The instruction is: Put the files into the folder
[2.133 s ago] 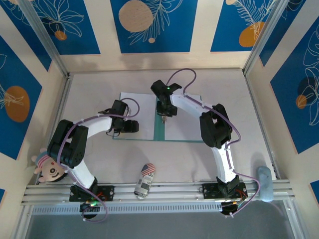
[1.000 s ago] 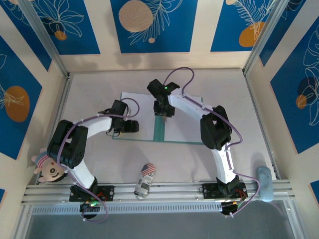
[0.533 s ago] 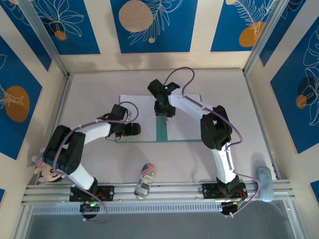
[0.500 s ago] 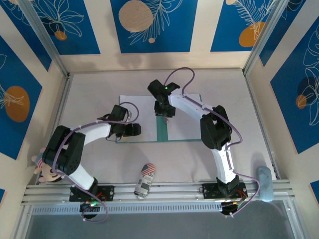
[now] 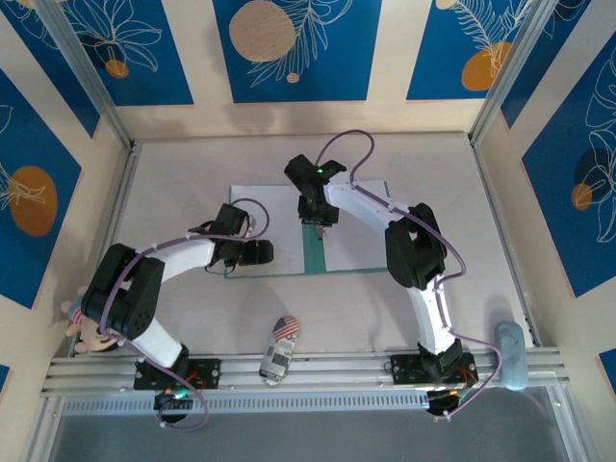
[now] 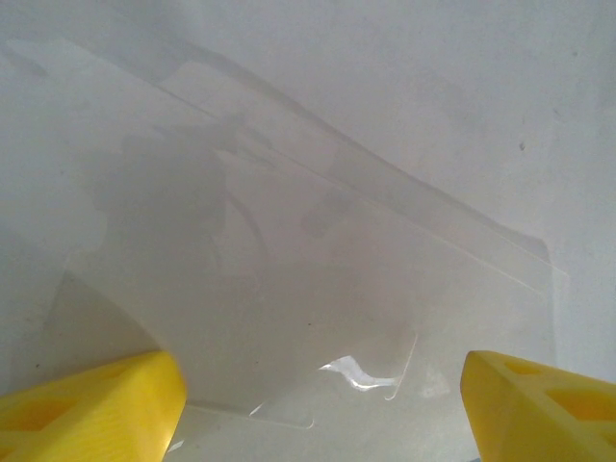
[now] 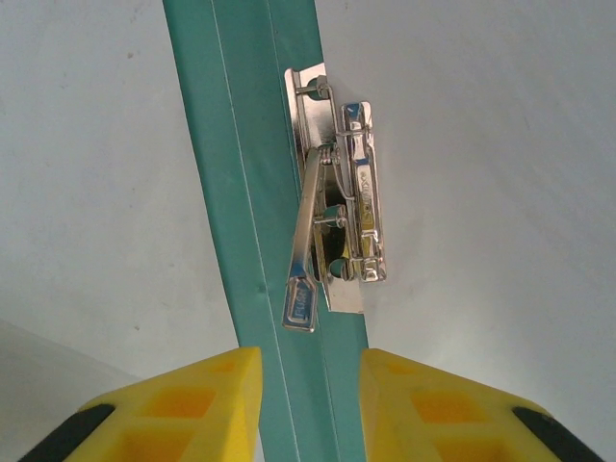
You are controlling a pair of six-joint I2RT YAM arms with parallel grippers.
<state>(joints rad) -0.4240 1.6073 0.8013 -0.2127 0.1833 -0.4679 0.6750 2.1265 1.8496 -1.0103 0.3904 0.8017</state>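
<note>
Folder [image 5: 313, 252] lies open on the worktop, with the files [image 5: 274, 207] lying clear on the white leaf left of its teal crease. Right hand [image 7: 310, 373] hangs over the crease just near of the folder's metal lever clip [image 7: 337, 221], fingers narrow with nothing between them, likely lined up to work the lever. Left hand [image 6: 318, 399] is wide and empty over the folder's left leaf, probably to square the slightly offset sheets.

A toy car [image 5: 279, 348] sits by the near edge of the desk [image 5: 192, 164]; a doll [image 5: 93, 327] lies far left, a pale blue object [image 5: 510, 351] far right.
</note>
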